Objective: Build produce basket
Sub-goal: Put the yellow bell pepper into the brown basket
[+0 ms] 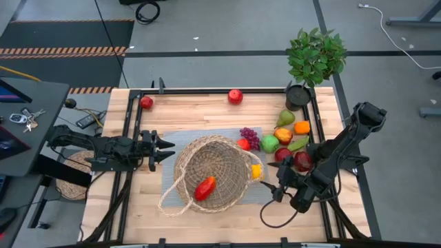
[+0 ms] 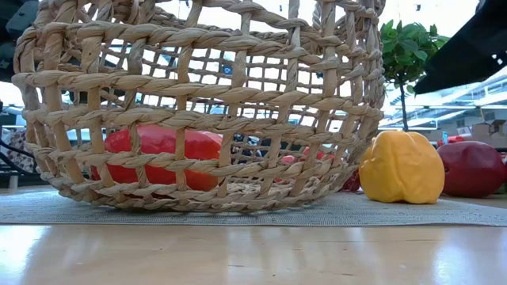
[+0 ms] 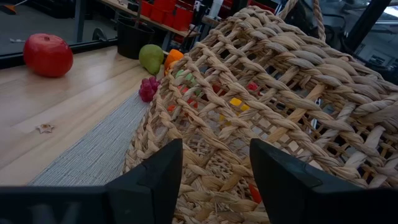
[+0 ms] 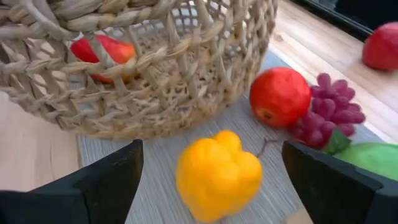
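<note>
Grey mat (image 1: 172,141) on wooden table (image 1: 200,110), potted plant (image 1: 313,62) at far corner.

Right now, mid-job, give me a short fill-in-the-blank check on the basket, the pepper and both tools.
1. The one piece of produce inside the basket is coloured ____.
2. The yellow pepper lies ____ the basket, on the grey mat.
3. The right tool faces the pepper with its fingers ____.
4. The left tool sits at the basket's ____ side.

Missing: red; outside; open; left
</note>
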